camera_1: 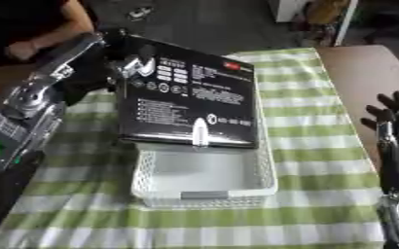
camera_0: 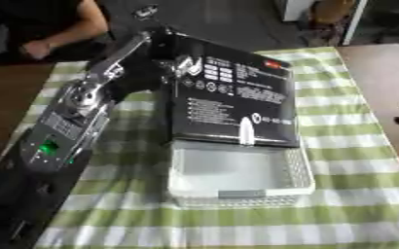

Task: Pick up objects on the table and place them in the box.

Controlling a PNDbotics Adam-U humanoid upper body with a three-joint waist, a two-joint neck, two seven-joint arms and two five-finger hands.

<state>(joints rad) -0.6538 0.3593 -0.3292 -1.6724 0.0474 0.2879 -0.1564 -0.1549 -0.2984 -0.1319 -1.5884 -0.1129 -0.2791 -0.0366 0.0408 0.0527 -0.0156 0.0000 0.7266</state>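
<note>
Black package clamped in my left hand, over basket's twelve-o'clock rim; next, lower and release. Right hand idle, fingers apart.

This is looking like an indoor test or demo room rather than a home kitchen. A table is wearing a green-and-white checked cloth, sitting on a dark bare floor. A seated person is waiting at the far edge, and pale furniture is standing behind.
</note>
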